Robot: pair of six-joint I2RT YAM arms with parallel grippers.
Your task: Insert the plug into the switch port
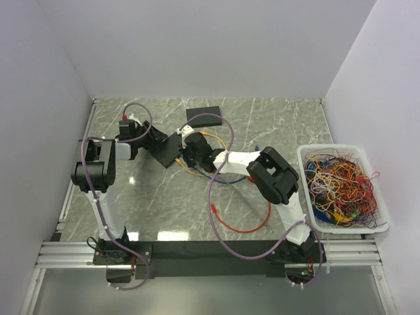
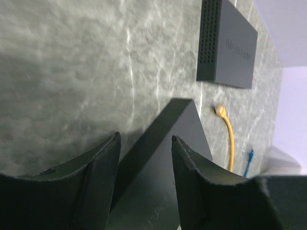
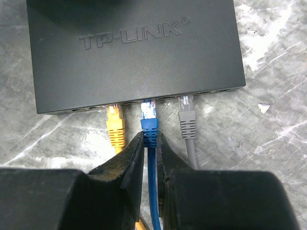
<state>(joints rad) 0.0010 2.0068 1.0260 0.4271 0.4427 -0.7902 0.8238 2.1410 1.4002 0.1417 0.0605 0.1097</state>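
Plug: the blue plug sits at the middle of the front port face of the switch, its clear tip at a port mouth. I cannot tell whether it is fully latched.
Right pincer: the right gripper is closed on the blue cable just behind the plug's boot, in front of the switch. I judge the grip is this close so the plug drives in straight without the cable buckling.
Left pincer: the left gripper is part open astride the switch body, not gripping it, at the side away from the ports. I judge it is not bracing the switch against the push.
Count, plugs at the switch: three, with the yellow plug left of the blue one and the grey plug right of it.
Count, switches: two. The second switch lies flat beyond the cabled one.
Count, other: one white bin of tangled cables well to the right of the switch, and one red cable loose on the near side of the switch.
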